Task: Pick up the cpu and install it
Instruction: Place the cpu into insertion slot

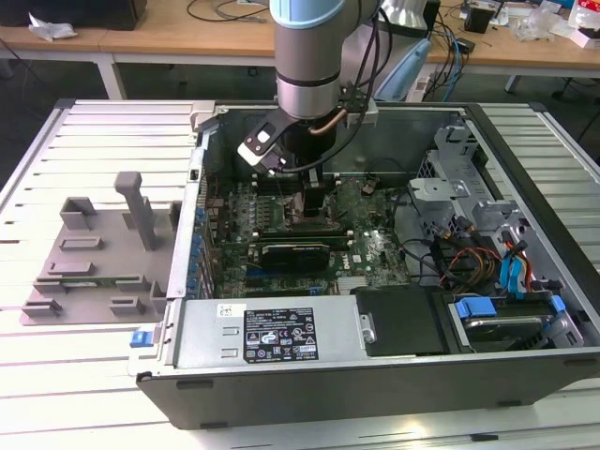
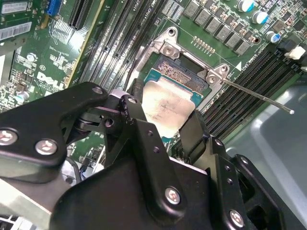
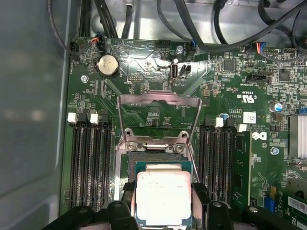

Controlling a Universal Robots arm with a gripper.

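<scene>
Pinching the thin, square, silver-grey-topped cpu (image 3: pixel 164 199) by two opposite edges, the arm's black fingers (image 3: pixel 199 192) hold it over the open metal-framed socket (image 3: pixel 156 149) of the green motherboard (image 3: pixel 139 62) — any tilt or offset on seating could bend the socket's fine contacts.

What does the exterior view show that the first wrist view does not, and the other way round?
Exterior view, not first wrist view: the grey fixture tray on the slatted table, and the arm. First wrist view, not exterior: the cpu gripped between the jaws at the open socket, its metal frame swung back. Both: the green motherboard.
</scene>
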